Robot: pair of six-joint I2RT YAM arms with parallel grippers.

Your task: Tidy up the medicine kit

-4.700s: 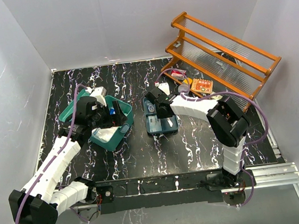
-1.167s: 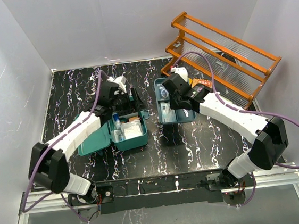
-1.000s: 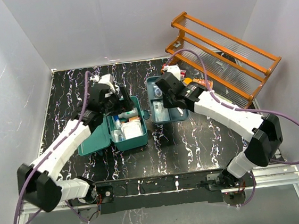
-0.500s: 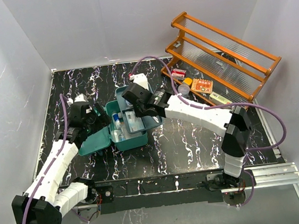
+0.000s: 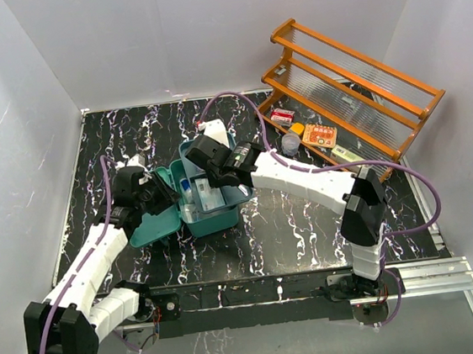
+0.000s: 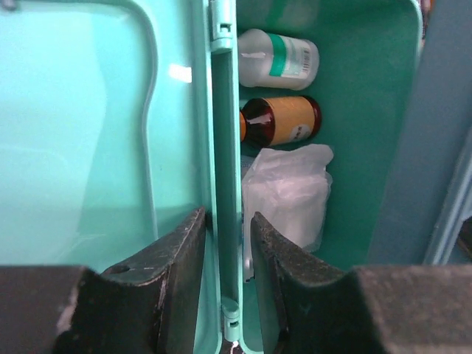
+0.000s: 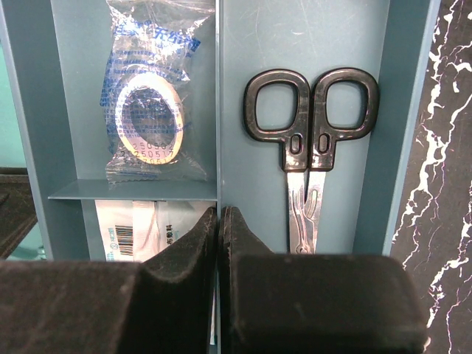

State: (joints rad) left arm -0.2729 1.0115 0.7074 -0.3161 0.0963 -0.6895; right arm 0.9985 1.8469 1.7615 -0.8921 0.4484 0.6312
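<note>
The medicine kit (image 5: 216, 221) lies open left of centre, its lid (image 5: 150, 226) flat to the left. My left gripper (image 5: 161, 198) straddles the hinge rim (image 6: 224, 184) between lid and box, its jaws still closing, slightly open on either side. Inside the box are a white bottle (image 6: 280, 59), a brown bottle (image 6: 284, 122) and a white bag (image 6: 287, 195). My right gripper (image 5: 212, 168) is shut on the middle divider (image 7: 219, 110) of the dark blue-teal tray (image 5: 224, 197), which it holds over the kit's box. The tray carries scissors (image 7: 310, 140), a bagged tape roll (image 7: 151, 110) and a barcoded packet (image 7: 140, 230).
An orange tiered rack (image 5: 354, 88) stands at the back right. Before it on the black marbled table lie a red packet (image 5: 281, 117), a small round tub (image 5: 290, 143), an orange box (image 5: 321, 135) and a pale tube (image 5: 348, 155). White walls enclose the table.
My right arm has carried the tray leftward from beside the kit to over its box. My left gripper has drawn back to the hinge and narrowed its jaws around the rim.
</note>
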